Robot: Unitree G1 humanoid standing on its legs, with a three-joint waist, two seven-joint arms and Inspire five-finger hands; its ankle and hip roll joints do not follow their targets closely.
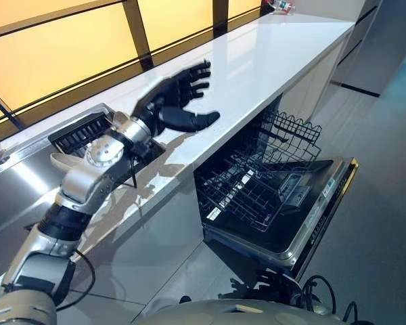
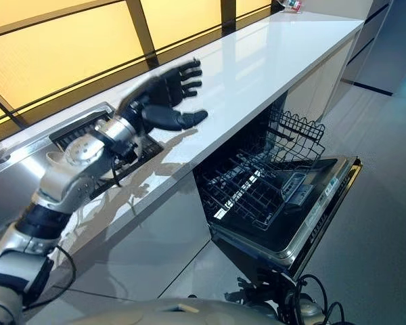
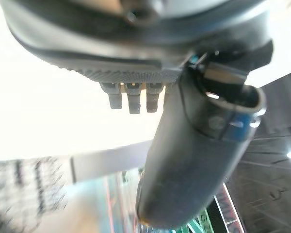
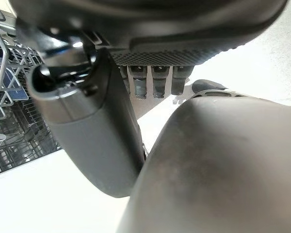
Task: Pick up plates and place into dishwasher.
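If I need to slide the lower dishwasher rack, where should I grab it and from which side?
Probably the rim wire on the lower rack's outer side, toward the open door's lip, coming from above. The rack sits pulled out over the door, so that rim is exposed; the counter overhangs its inner end.

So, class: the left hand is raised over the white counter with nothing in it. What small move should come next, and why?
Probably swing the left hand back toward the sink to look for a plate. Its fingers are spread and hold nothing, the counter under it is bare, and the dishwasher rack already stands open and empty.
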